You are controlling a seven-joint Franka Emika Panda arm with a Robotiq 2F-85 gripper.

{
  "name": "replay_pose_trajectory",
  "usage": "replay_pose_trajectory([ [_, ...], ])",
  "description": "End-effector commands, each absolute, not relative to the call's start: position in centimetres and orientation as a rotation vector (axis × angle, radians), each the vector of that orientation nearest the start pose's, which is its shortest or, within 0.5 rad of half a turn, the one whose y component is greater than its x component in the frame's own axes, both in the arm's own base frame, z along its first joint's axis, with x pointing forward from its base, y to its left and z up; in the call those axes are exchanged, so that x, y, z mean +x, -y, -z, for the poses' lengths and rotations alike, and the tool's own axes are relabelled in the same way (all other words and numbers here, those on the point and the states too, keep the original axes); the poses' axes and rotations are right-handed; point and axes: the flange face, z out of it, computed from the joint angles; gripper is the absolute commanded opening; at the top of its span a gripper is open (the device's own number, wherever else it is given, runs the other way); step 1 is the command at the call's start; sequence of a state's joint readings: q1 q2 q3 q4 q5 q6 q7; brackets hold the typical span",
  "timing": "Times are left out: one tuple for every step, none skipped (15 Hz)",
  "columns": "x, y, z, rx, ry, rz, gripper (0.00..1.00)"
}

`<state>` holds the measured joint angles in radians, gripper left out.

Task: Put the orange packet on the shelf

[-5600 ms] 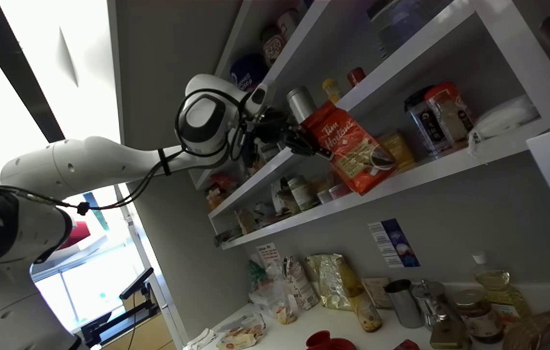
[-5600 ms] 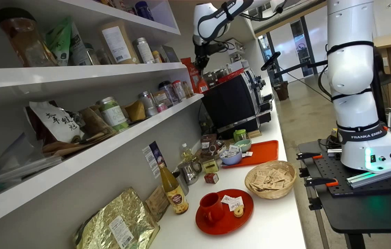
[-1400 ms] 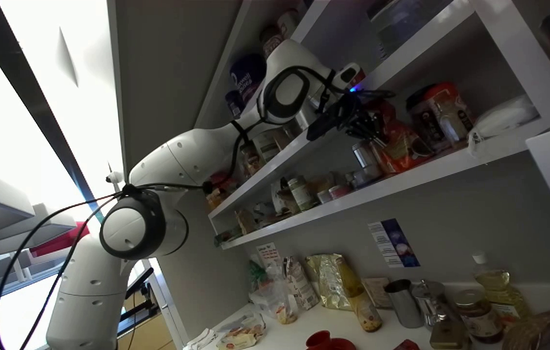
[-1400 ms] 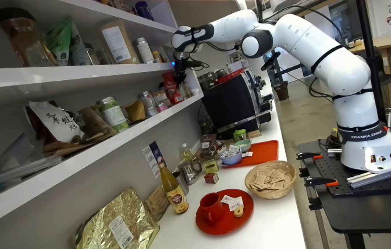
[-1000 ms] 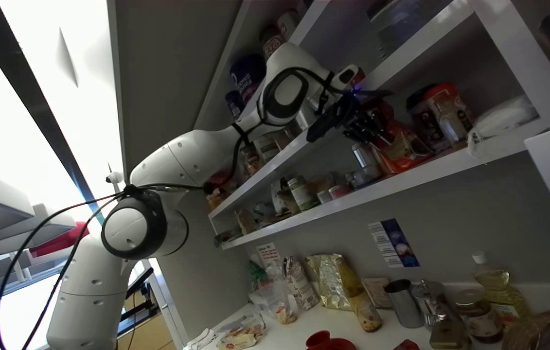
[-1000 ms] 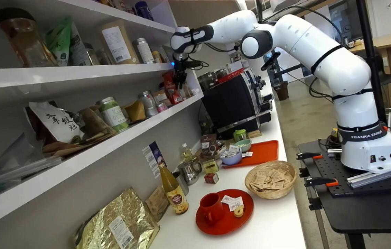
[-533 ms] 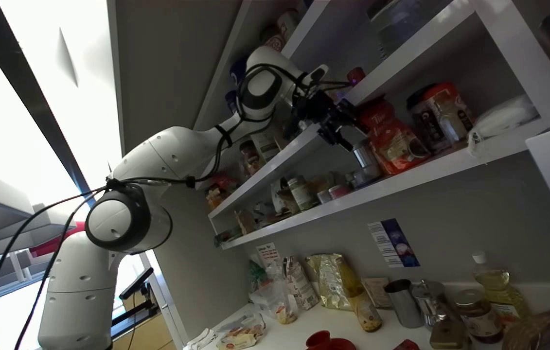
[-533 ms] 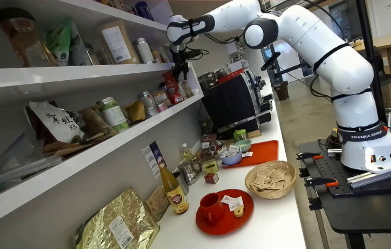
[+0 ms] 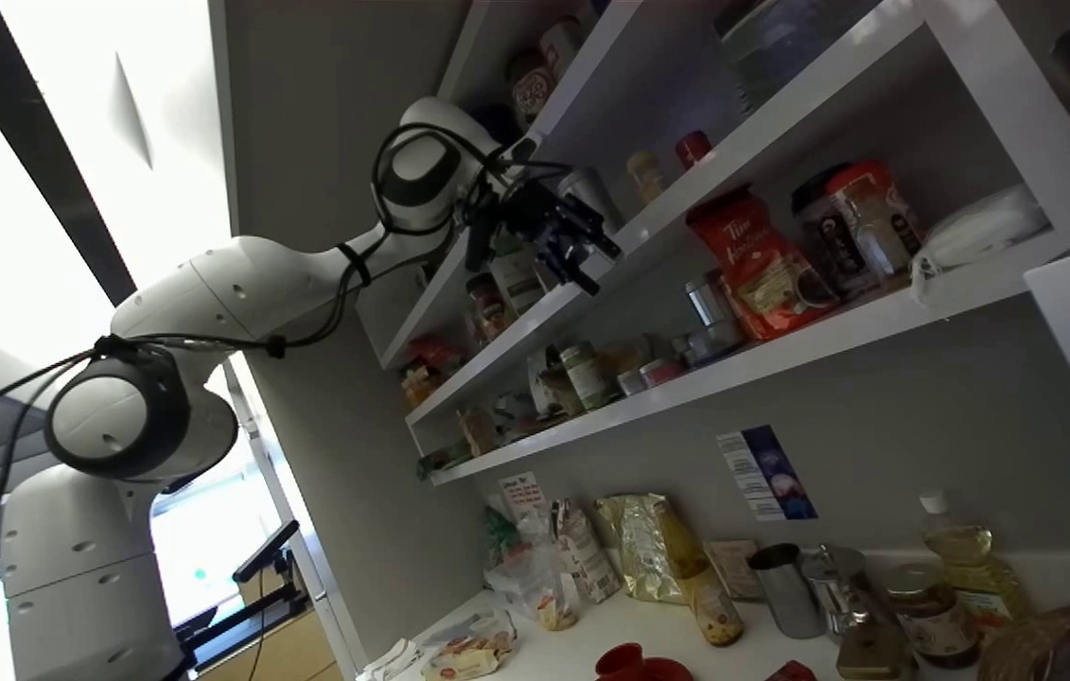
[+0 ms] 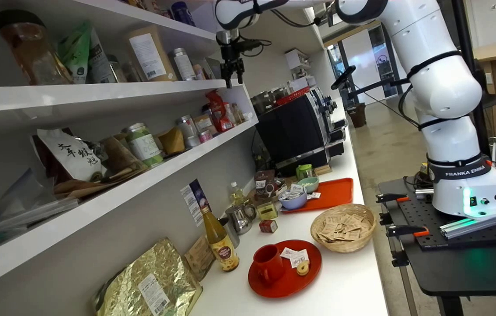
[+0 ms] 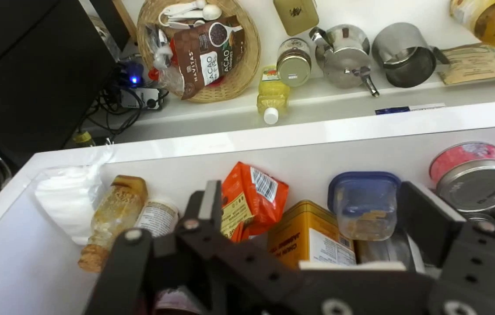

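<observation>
On the lowest white shelf board (image 9: 875,319), the red-orange Tim Hortons packet (image 9: 766,270) now stands free of me: my gripper (image 11: 319,203), wide and holding nothing, has drawn well back, so I judge the placing done.

You have a grey wall (image 10: 136,221) behind the white surface (image 10: 346,281), a beige floor (image 10: 375,147), dark-framed glass panels (image 10: 358,55) beyond, and glaring white light (image 9: 175,123) in an exterior view.
</observation>
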<state>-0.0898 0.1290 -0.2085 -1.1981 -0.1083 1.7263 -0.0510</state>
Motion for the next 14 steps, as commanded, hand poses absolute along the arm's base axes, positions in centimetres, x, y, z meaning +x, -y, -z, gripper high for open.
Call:
replay_pose_trajectory([
  [53.0,13.1,-74.8,-3.258,-0.457,0.666,1.0],
  [52.2,11.8,-74.6,-3.247,-0.457,0.671,1.0],
  [51.6,10.1,-74.3,-3.223,-0.451,0.675,1.0],
  [50.8,8.6,-73.9,-3.208,-0.449,0.677,1.0],
  [50.1,6.9,-73.2,-3.188,-0.434,0.659,1.0],
  [49.4,5.1,-72.4,-3.171,-0.419,0.645,1.0],
  [48.7,3.3,-71.5,-3.163,-0.41,0.639,1.0],
  [48.1,1.4,-70.6,-3.161,-0.408,0.639,1.0],
  [47.4,-0.4,-69.4,-3.155,-0.417,0.621,1.0],
  [46.5,-2.2,-68.0,-3.153,-0.417,0.596,1.0],
  [45.7,-4.0,-66.4,-3.167,-0.415,0.579,1.0],
  [44.8,-5.8,-64.8,-3.184,-0.411,0.543,1.0],
  [43.9,-7.3,-62.9,-3.189,-0.419,0.481,1.0],
  [42.8,-9.0,-60.9,-3.192,-0.421,0.408,1.0],
])
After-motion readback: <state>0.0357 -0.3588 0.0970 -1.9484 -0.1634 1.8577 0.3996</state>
